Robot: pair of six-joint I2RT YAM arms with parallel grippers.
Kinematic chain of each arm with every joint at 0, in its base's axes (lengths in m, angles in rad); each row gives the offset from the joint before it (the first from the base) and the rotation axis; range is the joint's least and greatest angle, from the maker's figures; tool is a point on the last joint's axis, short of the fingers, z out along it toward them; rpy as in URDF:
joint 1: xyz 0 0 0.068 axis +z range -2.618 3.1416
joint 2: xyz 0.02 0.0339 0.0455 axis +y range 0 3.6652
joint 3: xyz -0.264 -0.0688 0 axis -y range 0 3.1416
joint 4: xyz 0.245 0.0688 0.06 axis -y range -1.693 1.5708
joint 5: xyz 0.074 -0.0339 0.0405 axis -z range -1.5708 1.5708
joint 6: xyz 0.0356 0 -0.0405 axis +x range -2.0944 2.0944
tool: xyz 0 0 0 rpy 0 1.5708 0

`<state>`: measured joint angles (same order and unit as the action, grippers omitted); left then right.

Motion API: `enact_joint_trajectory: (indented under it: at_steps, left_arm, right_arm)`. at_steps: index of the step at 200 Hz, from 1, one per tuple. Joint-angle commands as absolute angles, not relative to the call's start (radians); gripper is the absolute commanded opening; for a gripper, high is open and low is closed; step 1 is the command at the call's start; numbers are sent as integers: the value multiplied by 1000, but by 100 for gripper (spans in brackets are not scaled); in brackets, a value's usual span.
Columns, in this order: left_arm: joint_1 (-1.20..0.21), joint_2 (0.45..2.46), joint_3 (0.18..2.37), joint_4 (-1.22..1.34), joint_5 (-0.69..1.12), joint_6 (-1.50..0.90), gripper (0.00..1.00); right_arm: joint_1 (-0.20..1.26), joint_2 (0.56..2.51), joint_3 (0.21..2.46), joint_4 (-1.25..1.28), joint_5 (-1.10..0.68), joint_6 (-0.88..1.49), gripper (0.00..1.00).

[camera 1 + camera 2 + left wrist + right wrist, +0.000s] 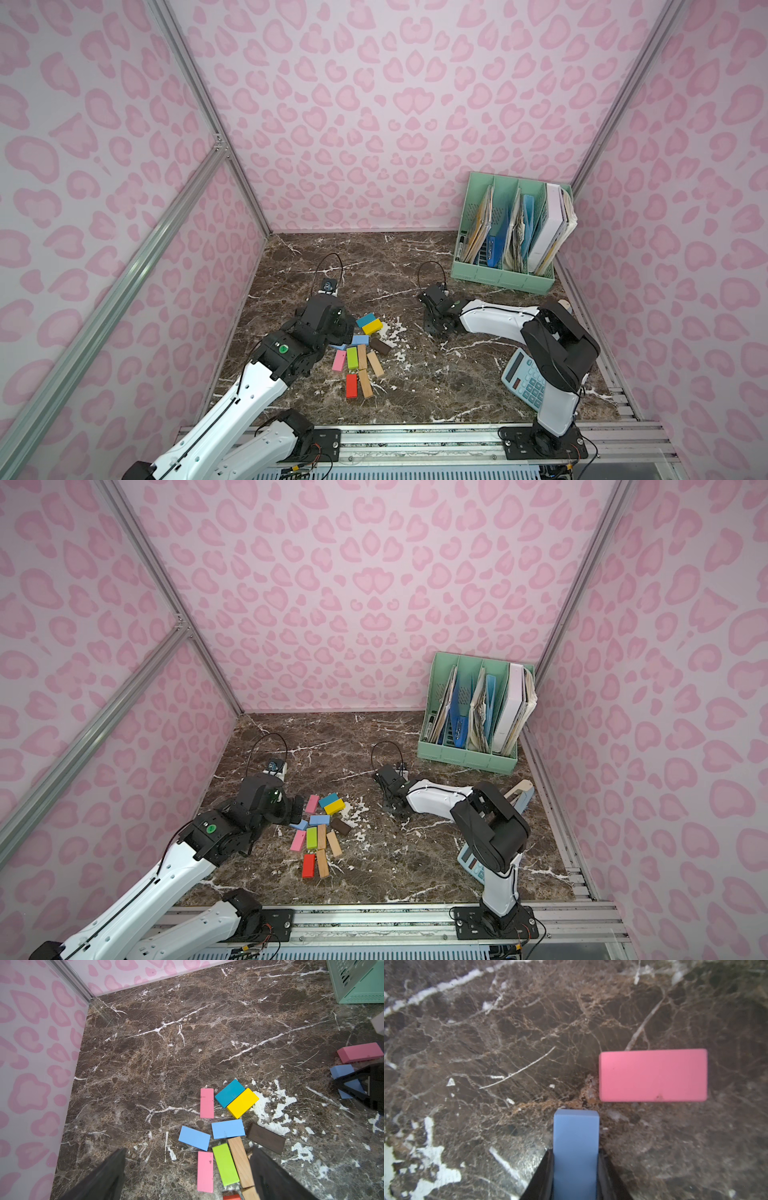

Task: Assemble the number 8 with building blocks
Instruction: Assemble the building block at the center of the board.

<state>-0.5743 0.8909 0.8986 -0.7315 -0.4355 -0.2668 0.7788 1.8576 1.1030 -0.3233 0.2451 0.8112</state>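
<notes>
Right jaws clamped on light blue block (576, 1147); left jaws wide, empty. Lift straight; don't nudge pink block (653, 1075), centre right.

Tabletop (332, 266): dark brown marble pattern, white veins, chipped white patches near the middle. Far right corner: mint file rack (503, 276) stood on it. Near the right edge: pale blue calculator (519, 376) lay flat, partly hidden. Left of centre: loose cluster of building blocks (375, 364). Teal block (365, 320) and yellow block (372, 327) touched side by side. Green block (352, 358) lay between pink block (339, 360) and tan block (362, 356). Red block (351, 386) sat nearest the front edge. Another pink brick (653, 1075) lay apart from the cluster.
</notes>
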Motion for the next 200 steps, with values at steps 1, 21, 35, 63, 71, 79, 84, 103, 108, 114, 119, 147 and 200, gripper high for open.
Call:
enact_joint_trajectory:
  at_steps: [1,21,35,63,71,79,84,103,108,114,119,147,200]
  left_arm:
    - [-573,894,906,-744,-445,-270,97]
    - [-574,897,906,-747,-444,-270,97]
    - [-574,899,905,-746,-445,-270,97]
    - [-573,901,907,-746,-445,-269,97]
    - [-573,903,907,-746,-444,-270,97]
    - [-573,904,908,-748,-445,-268,97]
    - [-574,903,907,-748,-445,-268,97]
    - [-574,903,908,-748,-445,-270,97]
    - [-573,903,908,-748,-446,-270,97]
    - [-574,903,907,-748,-446,-270,97]
    - [-574,903,907,-748,-446,-267,97]
    - [-574,902,907,-749,-446,-267,97]
    - [-574,897,907,-753,-452,-267,97]
  right_arm:
    - [774,1857,1106,-369,255,831,28]
    - [770,1852,1105,-386,264,850,24]
    - [770,1852,1108,-402,271,846,24]
    - [770,1848,1099,-394,258,829,24]
    - [770,1851,1100,-393,254,825,26]
    - [769,1851,1102,-391,249,821,27]
    - [769,1853,1102,-390,246,819,29]
    - [768,1854,1108,-390,237,812,41]
    - [768,1852,1108,-389,236,811,43]
    - [768,1849,1108,-388,234,809,46]
    - [768,1845,1110,-388,232,807,48]
    - [767,1819,1118,-390,222,799,54]
    - [750,1797,1126,-390,210,789,54]
